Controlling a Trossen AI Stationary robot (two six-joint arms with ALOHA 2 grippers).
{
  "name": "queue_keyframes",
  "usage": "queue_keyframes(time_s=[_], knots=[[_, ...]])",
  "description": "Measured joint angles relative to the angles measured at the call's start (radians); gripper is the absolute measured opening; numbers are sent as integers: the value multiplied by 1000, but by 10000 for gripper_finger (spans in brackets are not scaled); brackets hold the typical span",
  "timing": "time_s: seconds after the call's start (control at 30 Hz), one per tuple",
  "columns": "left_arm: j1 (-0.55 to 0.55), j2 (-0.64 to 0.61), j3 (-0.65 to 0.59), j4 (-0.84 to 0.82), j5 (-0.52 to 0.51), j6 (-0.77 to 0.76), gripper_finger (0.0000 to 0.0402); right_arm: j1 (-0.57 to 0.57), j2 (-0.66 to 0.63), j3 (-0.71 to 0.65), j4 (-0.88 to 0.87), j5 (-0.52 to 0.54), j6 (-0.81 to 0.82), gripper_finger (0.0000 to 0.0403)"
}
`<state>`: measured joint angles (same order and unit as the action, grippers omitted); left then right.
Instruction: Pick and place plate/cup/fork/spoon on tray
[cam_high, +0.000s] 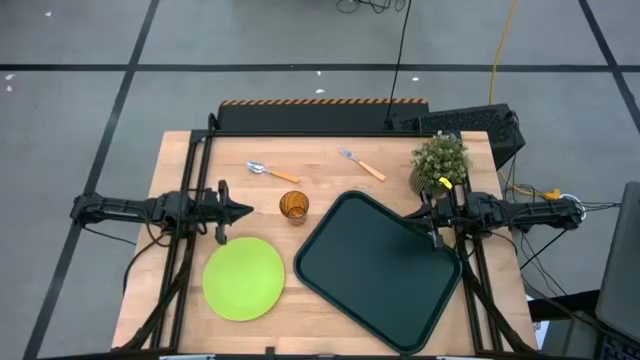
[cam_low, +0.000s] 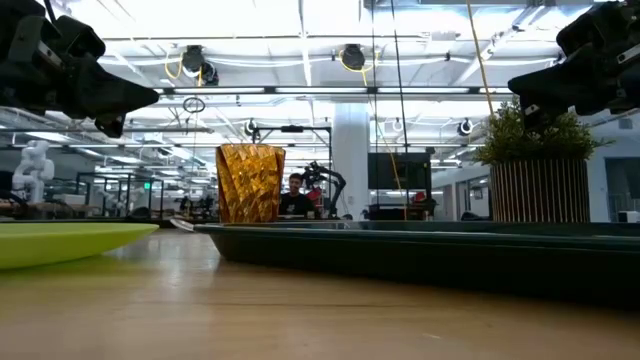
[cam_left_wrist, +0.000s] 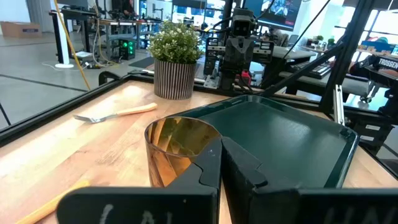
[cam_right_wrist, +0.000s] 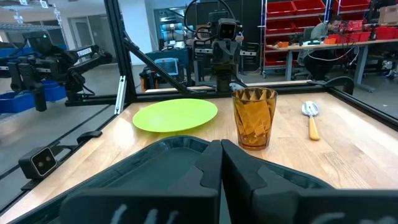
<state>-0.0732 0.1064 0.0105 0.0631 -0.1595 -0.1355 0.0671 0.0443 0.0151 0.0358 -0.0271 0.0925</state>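
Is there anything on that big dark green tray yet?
No dishes or cutlery lie on the dark green-black rectangular tray. Only the right gripper hangs over its far right corner, hiding a small patch beneath. The amber tumbler and lime-green plate sit beside it on the wooden table.

Table (cam_high: 330, 170): pale wood, visible grain, matt. Tray (cam_high: 375, 270) and plate (cam_high: 243, 279): smooth plastic, slight sheen; cup (cam_right_wrist: 254, 118), ahead of the closed right gripper (cam_right_wrist: 221, 149), faceted translucent amber. Spoon (cam_right_wrist: 310, 109): bright metal bowl.

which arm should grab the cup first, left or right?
Left, probably. The left gripper hovers right beside the cup, jaws shut, pointing at it. The right gripper sits over the tray's far edge, jaws shut, farther away.
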Motion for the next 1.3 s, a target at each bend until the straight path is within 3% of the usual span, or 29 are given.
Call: queue_keyframes(time_s=[1.07,1.3], knots=[[0,0,0,0,0,0,10,0,0,0,2,0,-33,0],[0,0,0,52,-19,20,10,0,0,0,72,0,153,0]])
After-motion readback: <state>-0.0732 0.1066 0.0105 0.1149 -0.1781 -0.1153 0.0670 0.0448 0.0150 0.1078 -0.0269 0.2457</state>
